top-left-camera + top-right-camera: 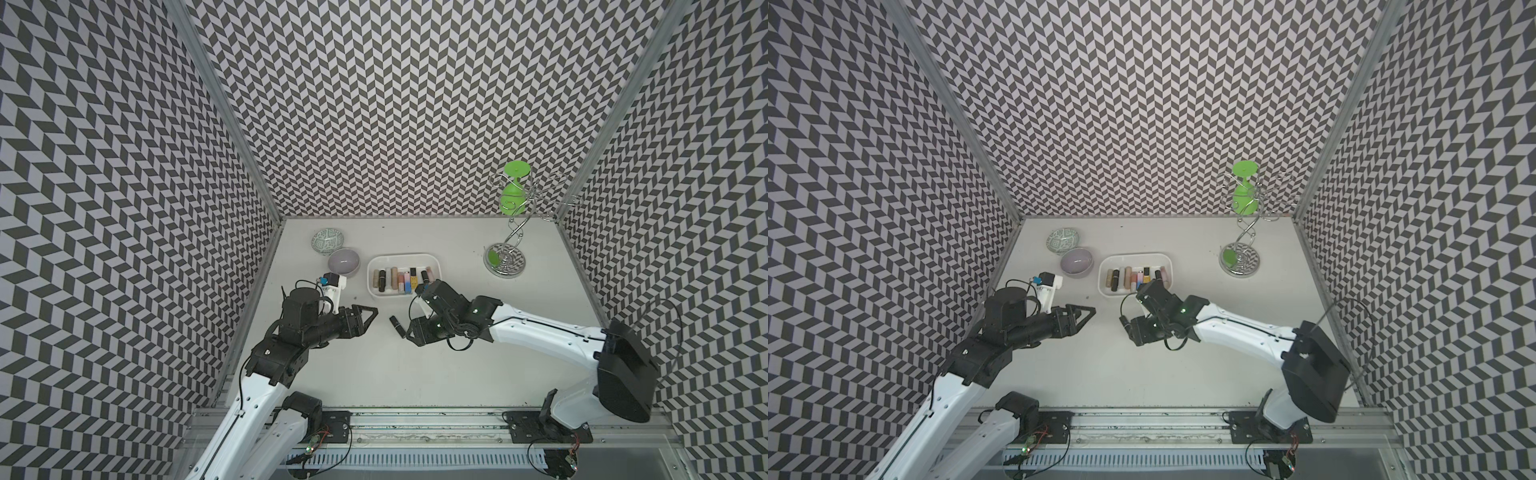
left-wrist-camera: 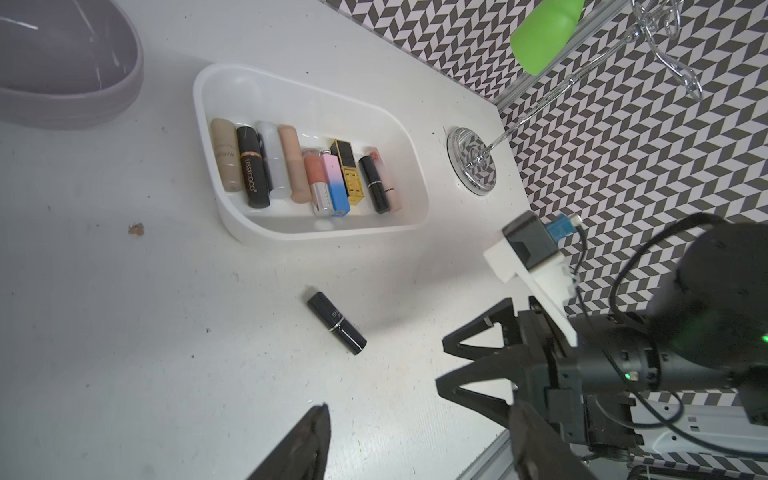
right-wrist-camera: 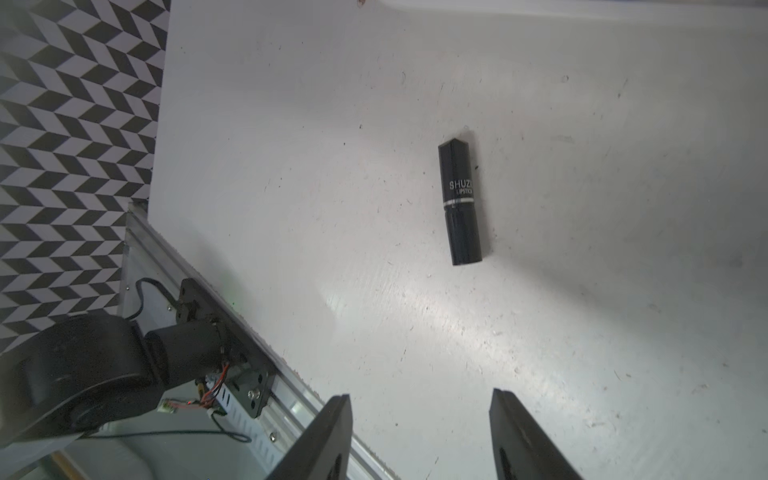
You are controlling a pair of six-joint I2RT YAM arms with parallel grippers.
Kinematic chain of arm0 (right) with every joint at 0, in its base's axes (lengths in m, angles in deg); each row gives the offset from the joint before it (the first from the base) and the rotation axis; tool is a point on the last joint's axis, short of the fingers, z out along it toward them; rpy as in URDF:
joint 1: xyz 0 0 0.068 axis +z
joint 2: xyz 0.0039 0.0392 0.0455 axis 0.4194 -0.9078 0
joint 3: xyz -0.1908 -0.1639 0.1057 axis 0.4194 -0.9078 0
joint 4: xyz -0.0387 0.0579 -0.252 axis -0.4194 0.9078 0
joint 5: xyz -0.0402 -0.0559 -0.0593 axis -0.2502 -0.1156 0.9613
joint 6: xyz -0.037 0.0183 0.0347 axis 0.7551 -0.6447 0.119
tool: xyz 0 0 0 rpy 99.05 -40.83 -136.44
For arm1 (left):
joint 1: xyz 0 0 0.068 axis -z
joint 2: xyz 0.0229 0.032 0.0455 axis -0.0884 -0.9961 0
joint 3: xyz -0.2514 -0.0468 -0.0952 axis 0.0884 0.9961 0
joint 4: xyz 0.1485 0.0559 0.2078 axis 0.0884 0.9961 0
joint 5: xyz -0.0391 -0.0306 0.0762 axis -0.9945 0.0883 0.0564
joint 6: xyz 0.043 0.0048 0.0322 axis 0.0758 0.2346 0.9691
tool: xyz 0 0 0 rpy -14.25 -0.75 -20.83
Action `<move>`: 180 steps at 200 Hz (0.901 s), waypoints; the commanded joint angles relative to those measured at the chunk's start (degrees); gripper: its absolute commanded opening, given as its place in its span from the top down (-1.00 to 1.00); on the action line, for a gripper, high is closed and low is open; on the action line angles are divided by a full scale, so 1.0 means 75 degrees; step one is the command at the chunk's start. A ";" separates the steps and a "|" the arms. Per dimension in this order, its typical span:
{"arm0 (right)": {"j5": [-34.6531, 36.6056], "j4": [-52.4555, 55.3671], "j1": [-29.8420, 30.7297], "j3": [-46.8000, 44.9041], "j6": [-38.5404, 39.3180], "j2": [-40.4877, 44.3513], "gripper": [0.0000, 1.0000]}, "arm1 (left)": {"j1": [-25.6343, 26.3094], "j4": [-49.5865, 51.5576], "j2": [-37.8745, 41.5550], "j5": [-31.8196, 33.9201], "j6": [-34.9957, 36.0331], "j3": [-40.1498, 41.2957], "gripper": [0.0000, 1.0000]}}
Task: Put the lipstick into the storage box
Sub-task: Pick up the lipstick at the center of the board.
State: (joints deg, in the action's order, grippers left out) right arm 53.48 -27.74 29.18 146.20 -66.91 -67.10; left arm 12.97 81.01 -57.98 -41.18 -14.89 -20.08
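Observation:
A black lipstick (image 1: pixel 397 331) lies loose on the white table, in front of the storage box (image 1: pixel 398 259), a shallow white tray that holds several lipsticks in a row. In the right wrist view the lipstick (image 3: pixel 459 203) lies ahead of my right gripper (image 3: pixel 419 409), which is open and empty. In a top view the right gripper (image 1: pixel 410 336) hovers just right of the lipstick. My left gripper (image 1: pixel 365 312) is open and empty, just to the left of the lipstick. In the left wrist view the lipstick (image 2: pixel 336 322) lies between the box (image 2: pixel 291 104) and the left gripper (image 2: pixel 422 409).
A lilac bowl (image 1: pixel 343 262) and a green-patterned bowl (image 1: pixel 328 240) sit at the back left. A chrome wire stand (image 1: pixel 505 259) holding a green cup (image 1: pixel 513 195) stands at the back right. Patterned walls close in the table on three sides.

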 commanded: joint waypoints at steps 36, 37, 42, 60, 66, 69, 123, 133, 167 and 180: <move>0.0865 0.0523 0.0269 0.1730 0.1156 -0.2007 -0.16 | -0.0039 0.0422 0.1094 -0.0173 -0.1097 0.0700 -0.60; 0.0875 0.0532 0.0274 0.1754 0.1175 -0.2035 -0.16 | -0.0039 0.0422 0.1111 -0.0161 -0.1115 0.0710 -0.60; 0.0931 0.0599 0.0307 0.1840 0.1230 -0.2143 -0.16 | -0.0039 0.0395 0.1174 -0.0135 -0.1200 0.0739 -0.61; 0.1183 0.0773 0.0369 0.2031 0.1333 -0.2459 -0.16 | -0.0039 0.0272 0.1250 -0.0085 -0.1450 0.0814 -0.66; 0.1221 0.0810 0.0383 0.2052 0.1349 -0.2533 -0.16 | -0.0039 0.0243 0.1503 -0.0081 -0.1510 0.0845 -0.65; 0.1234 0.0818 0.0381 0.2058 0.1363 -0.2568 -0.16 | -0.0039 0.0224 0.1522 -0.0080 -0.1534 0.0857 -0.66; 0.1626 0.0855 0.0522 0.2016 0.1499 -0.2924 -0.14 | -0.0039 0.0232 0.1646 0.0120 -0.1776 0.0887 -0.84; 0.1680 0.0856 0.0547 0.2027 0.1493 -0.2992 -0.13 | -0.0039 0.0256 0.1718 0.0192 -0.1849 0.0896 -0.84; 0.1765 0.0834 0.0621 0.2117 0.1445 -0.3184 -0.09 | -0.0039 0.0290 0.1854 0.0240 -0.1919 0.0957 -0.84; 0.1790 0.0824 0.0645 0.2162 0.1430 -0.3284 -0.07 | -0.0040 0.0346 0.1853 0.0234 -0.1879 0.0932 -0.85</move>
State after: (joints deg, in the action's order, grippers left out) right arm 65.17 -21.27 33.40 160.80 -56.34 -90.16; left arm 12.88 83.31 -44.60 -40.24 -28.84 -13.57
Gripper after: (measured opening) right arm 0.539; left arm 0.921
